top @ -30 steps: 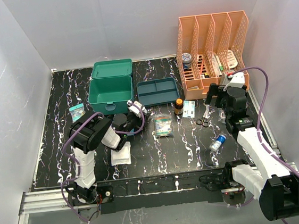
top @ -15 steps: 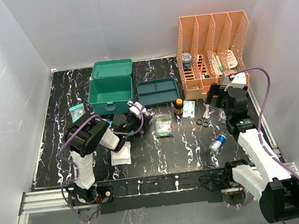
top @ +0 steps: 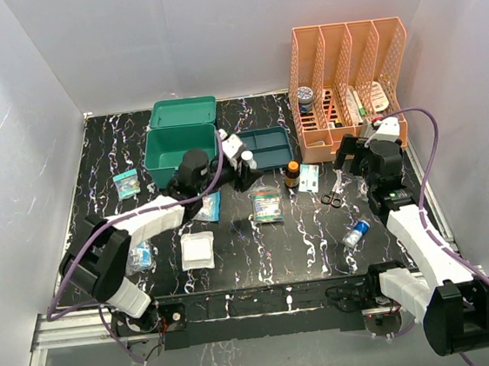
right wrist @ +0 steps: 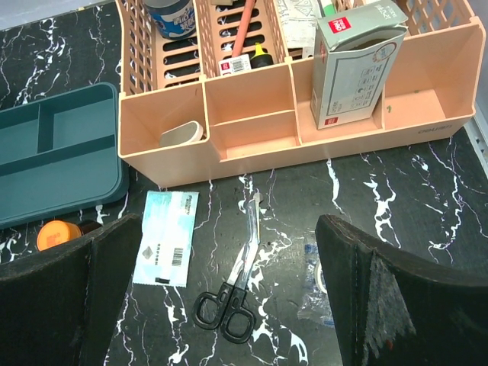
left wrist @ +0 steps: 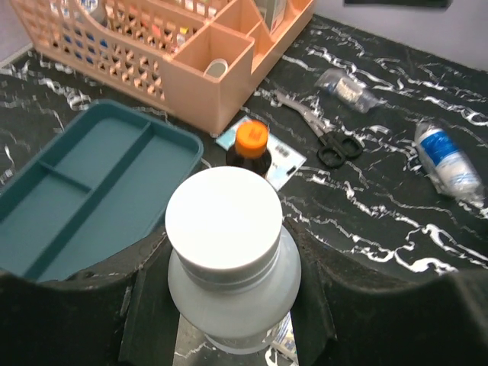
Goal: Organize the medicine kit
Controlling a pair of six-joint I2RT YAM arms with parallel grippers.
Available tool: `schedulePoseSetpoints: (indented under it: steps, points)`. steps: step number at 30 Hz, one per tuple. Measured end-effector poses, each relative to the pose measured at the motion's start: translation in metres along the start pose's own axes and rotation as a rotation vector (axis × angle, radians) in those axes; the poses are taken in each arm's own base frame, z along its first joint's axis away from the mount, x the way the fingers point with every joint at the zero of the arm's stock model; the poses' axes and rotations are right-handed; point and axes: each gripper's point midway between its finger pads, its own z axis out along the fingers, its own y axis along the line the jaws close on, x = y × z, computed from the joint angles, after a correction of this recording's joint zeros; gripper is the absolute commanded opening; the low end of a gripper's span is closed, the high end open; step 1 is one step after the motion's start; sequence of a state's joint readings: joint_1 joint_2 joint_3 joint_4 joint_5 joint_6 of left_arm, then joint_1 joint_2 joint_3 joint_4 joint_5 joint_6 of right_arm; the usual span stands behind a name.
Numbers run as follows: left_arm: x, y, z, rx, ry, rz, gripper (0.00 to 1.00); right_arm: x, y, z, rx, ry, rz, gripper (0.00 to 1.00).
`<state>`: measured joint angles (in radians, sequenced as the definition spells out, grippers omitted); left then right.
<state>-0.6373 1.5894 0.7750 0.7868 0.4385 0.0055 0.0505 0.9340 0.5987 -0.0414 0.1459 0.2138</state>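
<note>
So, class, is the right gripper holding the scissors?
No, the scissors lie on the table and the right gripper is open, touching nothing.

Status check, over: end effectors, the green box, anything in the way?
Left end effector shut on white-capped bottle. Right end effector open over scissors. Green box open, looks empty. Tray right beside it.

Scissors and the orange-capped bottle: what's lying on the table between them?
A flat blue-and-white sachet lies between the scissors and the orange-capped bottle. The right wrist view shows it most clearly, and the top view agrees.
</note>
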Motion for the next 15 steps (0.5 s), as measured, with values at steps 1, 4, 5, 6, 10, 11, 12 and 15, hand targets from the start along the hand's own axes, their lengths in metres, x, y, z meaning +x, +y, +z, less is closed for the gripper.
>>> schedulePoseSetpoints:
  steps: [1,4,5,6,10,11,12,15]
  points:
    - [-0.013,-0.001,0.001,0.013,0.014,0.012,0.0,-0.001,0.0,0.001,0.0,0.0,0.001,0.98]
    - [-0.043,0.002,0.0,0.028,0.045,0.065,0.0,-0.008,0.002,0.002,-0.003,-0.017,0.011,0.98]
    - [-0.051,0.003,-0.002,0.035,0.059,0.086,0.0,-0.011,0.003,0.002,-0.004,-0.025,0.016,0.98]
    - [-0.056,0.005,-0.004,0.04,0.077,0.107,0.0,-0.014,0.004,0.002,-0.005,-0.035,0.027,0.98]
    - [-0.059,0.032,-0.022,0.036,0.186,0.168,0.0,-0.021,0.005,0.003,-0.005,-0.062,0.058,0.98]
    - [-0.058,0.045,-0.029,0.025,0.224,0.179,0.0,-0.022,0.005,0.003,-0.004,-0.067,0.064,0.98]
    - [-0.057,0.06,-0.035,0.015,0.265,0.193,0.0,-0.024,0.005,0.003,-0.003,-0.072,0.07,0.98]
    - [-0.052,0.099,-0.048,-0.004,0.367,0.23,0.0,-0.029,0.005,0.002,0.004,-0.096,0.092,0.98]
